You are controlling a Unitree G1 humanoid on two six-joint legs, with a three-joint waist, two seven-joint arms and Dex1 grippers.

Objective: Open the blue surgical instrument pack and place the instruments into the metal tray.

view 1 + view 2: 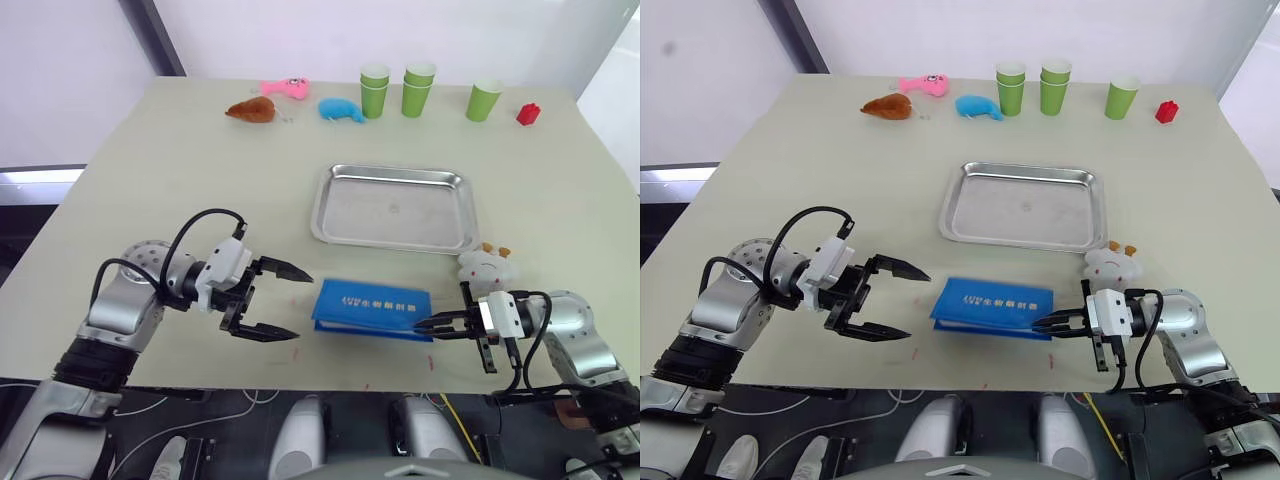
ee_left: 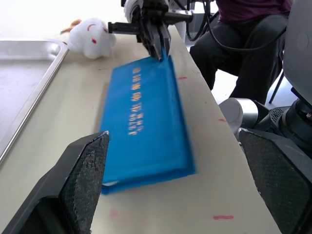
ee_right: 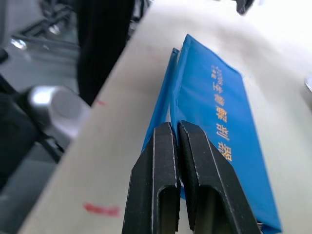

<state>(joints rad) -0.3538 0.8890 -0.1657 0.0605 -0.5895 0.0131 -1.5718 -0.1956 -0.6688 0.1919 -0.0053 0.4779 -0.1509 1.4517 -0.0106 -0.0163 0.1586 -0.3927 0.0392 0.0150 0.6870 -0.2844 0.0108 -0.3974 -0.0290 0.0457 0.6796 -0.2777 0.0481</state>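
The blue surgical instrument pack (image 1: 370, 305) lies folded flat near the table's front edge, gold print facing up. The instruments are hidden. Just behind the pack sits the metal tray (image 1: 392, 172), with nothing in it. My right gripper (image 1: 418, 325) is shut on the pack's near right corner, its fingertips (image 3: 168, 134) pressed together over the edge of the cover. To the left of the pack, a short gap away, my left gripper (image 1: 303, 305) is wide open and points at it. Its fingers (image 2: 78, 185) frame the pack (image 2: 144, 122) in the left wrist view.
A white plush toy (image 1: 487, 265) lies by the tray's front right corner, close to my right arm. Along the far edge are green cups (image 1: 418, 88), a red object (image 1: 527, 113), and blue (image 1: 342, 110), pink (image 1: 285, 88) and brown (image 1: 251, 110) toys. A person (image 2: 243, 39) sits beside the table.
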